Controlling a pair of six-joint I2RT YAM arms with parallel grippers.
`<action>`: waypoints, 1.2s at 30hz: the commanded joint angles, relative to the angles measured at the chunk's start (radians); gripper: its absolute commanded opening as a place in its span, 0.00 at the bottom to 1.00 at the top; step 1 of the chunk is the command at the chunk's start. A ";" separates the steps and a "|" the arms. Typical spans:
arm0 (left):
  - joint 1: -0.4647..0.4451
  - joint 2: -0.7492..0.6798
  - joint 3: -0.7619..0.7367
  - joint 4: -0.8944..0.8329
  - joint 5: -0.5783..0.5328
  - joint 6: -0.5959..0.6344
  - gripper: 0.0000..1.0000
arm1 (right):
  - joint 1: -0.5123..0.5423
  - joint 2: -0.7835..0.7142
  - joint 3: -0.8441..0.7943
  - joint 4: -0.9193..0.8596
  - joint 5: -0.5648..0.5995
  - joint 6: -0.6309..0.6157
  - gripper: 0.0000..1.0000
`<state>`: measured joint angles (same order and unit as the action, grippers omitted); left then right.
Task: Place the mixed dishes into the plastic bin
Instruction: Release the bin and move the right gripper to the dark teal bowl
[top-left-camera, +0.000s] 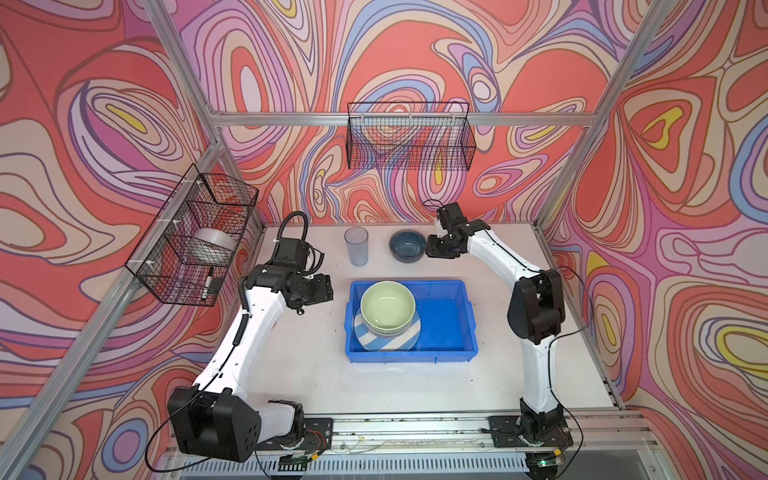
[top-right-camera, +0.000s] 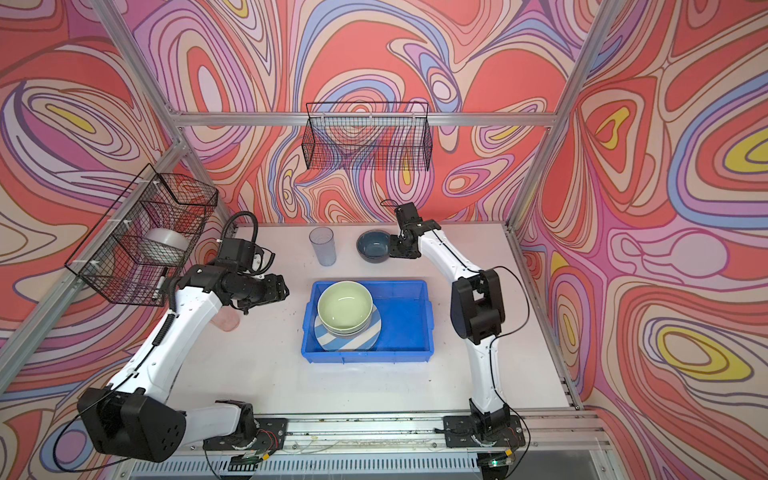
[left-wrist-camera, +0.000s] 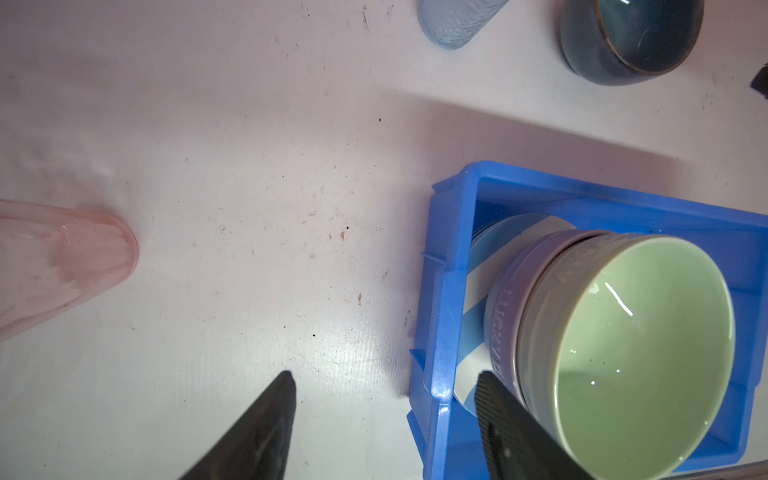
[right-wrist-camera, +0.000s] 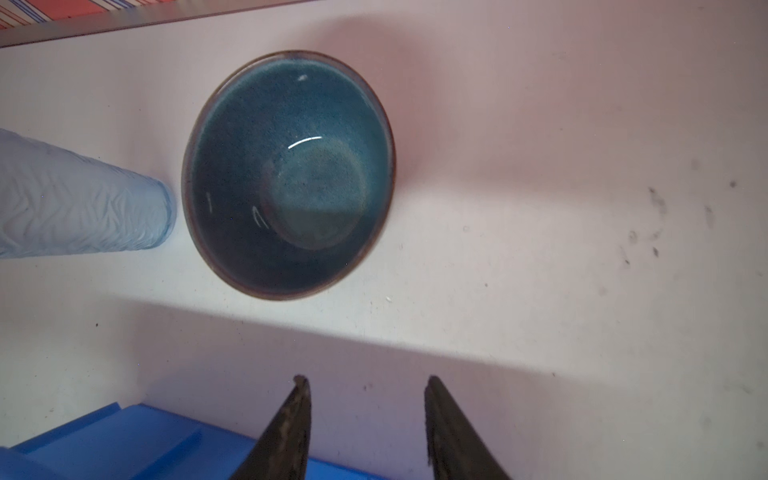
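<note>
Blue plastic bin (top-left-camera: 444, 328) is holding the pale green bowl (top-left-camera: 387, 305) nested in a lavender bowl (left-wrist-camera: 505, 299) on the striped plate (top-left-camera: 374, 338), sparing floor space, while the empty, part-open right gripper (right-wrist-camera: 366, 379) is hovering beside the dark blue bowl (top-left-camera: 407, 246) on the table behind it and the left gripper (left-wrist-camera: 386, 376) is gaping wide, empty.

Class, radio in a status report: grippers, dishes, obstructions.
Left gripper open, empty. Right gripper open, beside dark blue bowl. Striped plate, green bowl in bin; bluish tumbler, pink tumbler outside. Nothing blocking.
</note>
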<state>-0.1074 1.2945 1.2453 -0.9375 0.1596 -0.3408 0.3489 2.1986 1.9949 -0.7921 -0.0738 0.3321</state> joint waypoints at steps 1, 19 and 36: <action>0.033 0.019 -0.018 0.044 0.026 0.033 0.72 | -0.014 0.083 0.110 0.024 -0.014 0.018 0.44; 0.048 -0.017 -0.048 0.071 0.044 0.061 0.72 | -0.044 0.347 0.352 0.057 -0.016 0.049 0.34; 0.048 -0.044 -0.046 0.043 0.043 0.056 0.71 | -0.053 0.371 0.310 0.088 -0.088 0.078 0.15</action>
<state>-0.0654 1.2690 1.1995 -0.8658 0.2020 -0.2985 0.3019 2.5591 2.3234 -0.6998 -0.1448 0.4065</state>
